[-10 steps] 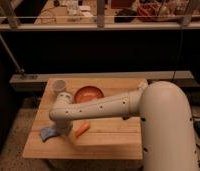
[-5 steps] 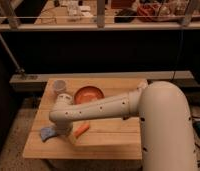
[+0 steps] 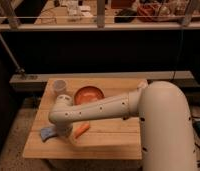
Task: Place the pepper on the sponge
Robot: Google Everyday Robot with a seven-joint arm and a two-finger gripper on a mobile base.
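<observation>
currently the gripper point(image 3: 69, 136) sits low, claw wide and empty; sponge point(image 3: 47, 133) at its 9 o'clock, pepper point(image 3: 82, 130) at 3, off the sponge. advise straddling pepper mid-length, closing squarely.

The arm point(image 3: 100, 107) reaches left, its gripper point(image 3: 68, 136) pointing down, jaws apart.

Your hand point(image 3: 69, 136) down low at the wooden table point(image 3: 118, 142), fingers spread, between the light-blue sponge point(image 3: 47, 133) and the orange pepper point(image 3: 82, 130) lying just beside it, orange-red bowl point(image 3: 89, 94) and pale cup point(image 3: 60, 86) behind your arm
</observation>
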